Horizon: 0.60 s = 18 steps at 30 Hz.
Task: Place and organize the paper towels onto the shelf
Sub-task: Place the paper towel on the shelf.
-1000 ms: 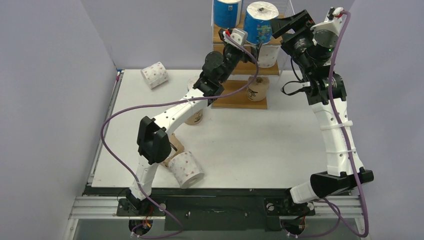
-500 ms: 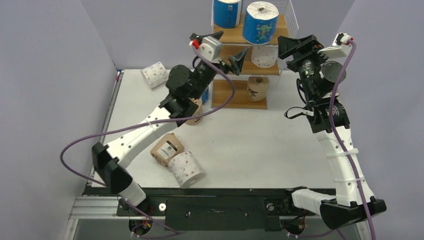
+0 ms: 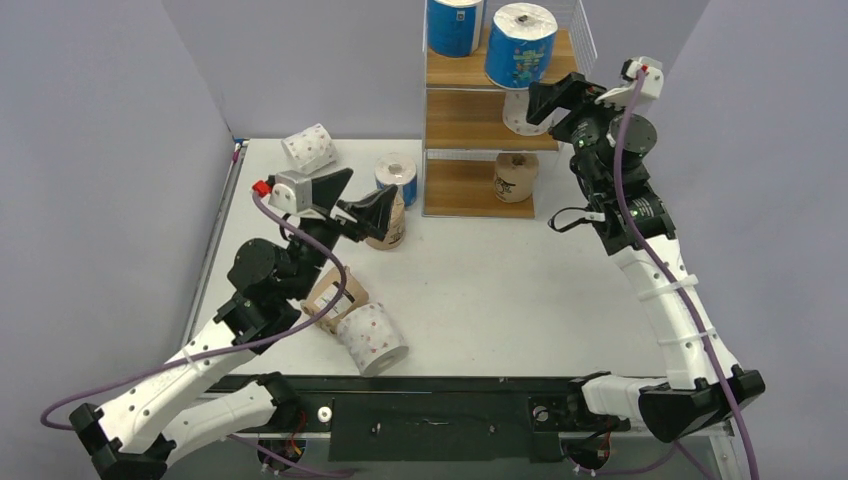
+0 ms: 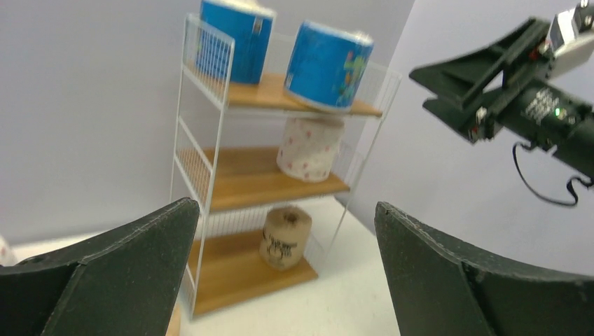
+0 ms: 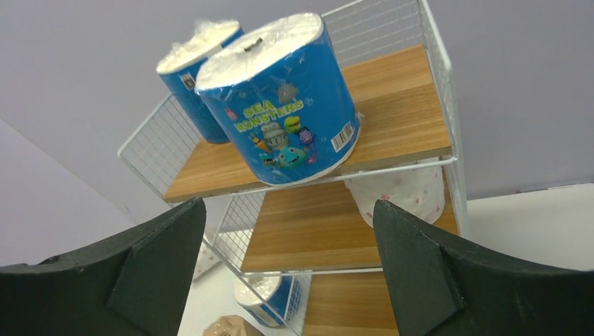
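The shelf (image 3: 465,120) stands at the back of the table. Two blue paper towels (image 3: 520,45) (image 3: 455,25) sit on its top board, a white pink-dotted roll (image 3: 520,110) on the middle board and a brown roll (image 3: 515,175) on the bottom. On the table are a blue roll (image 3: 397,175), a brown roll (image 3: 392,228), another brown roll (image 3: 330,295) and two dotted rolls (image 3: 370,338) (image 3: 310,150). My left gripper (image 3: 352,198) hangs open and empty over the table's left, facing the shelf (image 4: 238,175). My right gripper (image 3: 548,100) is open and empty at the shelf's right side (image 5: 315,231).
The shelf's wire mesh sides (image 5: 238,231) stand left and right of the boards. A grey wall runs along the table's left, and the table's near edge (image 3: 400,378) lies just beyond the nearest dotted roll. The right arm's gripper (image 4: 490,84) shows in the left wrist view.
My left arm has drawn back from the shelf to the near left, away from the middle board. My right gripper has dropped a little at the shelf's right side. Both stand wider open.
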Each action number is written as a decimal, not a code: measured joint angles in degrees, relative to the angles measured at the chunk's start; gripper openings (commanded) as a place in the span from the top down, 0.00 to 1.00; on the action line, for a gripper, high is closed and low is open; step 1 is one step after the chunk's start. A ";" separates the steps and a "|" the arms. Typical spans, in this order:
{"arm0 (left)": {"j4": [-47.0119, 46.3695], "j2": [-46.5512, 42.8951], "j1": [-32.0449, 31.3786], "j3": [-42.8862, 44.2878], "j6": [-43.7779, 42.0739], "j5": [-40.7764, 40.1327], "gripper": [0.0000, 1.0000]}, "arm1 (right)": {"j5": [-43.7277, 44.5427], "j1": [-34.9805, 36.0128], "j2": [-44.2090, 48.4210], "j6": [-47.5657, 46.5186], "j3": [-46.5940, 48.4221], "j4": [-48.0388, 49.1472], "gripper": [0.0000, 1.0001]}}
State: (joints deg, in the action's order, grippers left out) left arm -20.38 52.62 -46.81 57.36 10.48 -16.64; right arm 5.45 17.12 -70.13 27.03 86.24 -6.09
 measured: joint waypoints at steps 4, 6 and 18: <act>5.97 -8.09 0.00 -8.96 3.61 -1.64 0.04 | 1.29 1.36 -3.87 -2.84 1.07 -0.04 0.16; 9.09 -12.50 0.00 -13.07 5.66 -2.67 0.04 | 1.51 1.36 -6.43 -3.78 2.38 -0.07 0.16; 21.44 -30.51 0.00 -25.44 12.96 -8.07 0.04 | 2.56 1.36 -16.74 -6.95 11.65 -0.98 0.16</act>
State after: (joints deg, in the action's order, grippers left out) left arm 1.06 22.11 -46.81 31.92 23.44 -24.71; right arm 8.01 18.48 -86.87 20.08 97.89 -7.07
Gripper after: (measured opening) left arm 0.966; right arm 0.840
